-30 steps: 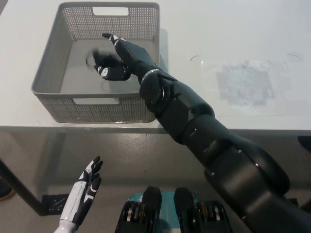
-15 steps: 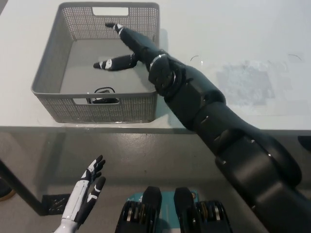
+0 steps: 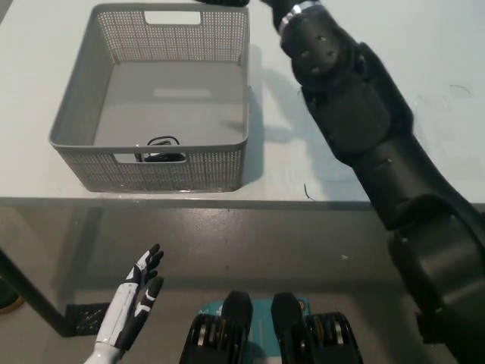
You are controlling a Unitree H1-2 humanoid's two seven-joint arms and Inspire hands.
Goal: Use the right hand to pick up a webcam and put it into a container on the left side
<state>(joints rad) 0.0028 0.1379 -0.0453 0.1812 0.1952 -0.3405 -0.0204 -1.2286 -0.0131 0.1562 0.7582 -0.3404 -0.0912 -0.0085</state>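
Head view: the webcam (image 3: 161,149) lies inside the grey mesh basket (image 3: 76,114) in the upper left of the frame, down against the near wall just behind the near handle slot, so by my reading the placing step is done and what remains is the retreat. The black right arm (image 3: 364,129) runs from the lower right of the frame up to the top edge, where only a sliver of the right hand (image 3: 224,2) shows above the basket's far rim; most of it is cut off by the frame, so I cannot tell whether its fingers are spread or closed, though nothing is visibly held. The white left hand (image 3: 135,296) rests at the lower left, below the edge of the white table (image 3: 394,61), fingers loosely spread and holding nothing. The next move likely calls only for bringing the right arm clear of the basket without catching its far rim, since the webcam appears settled on the basket floor.
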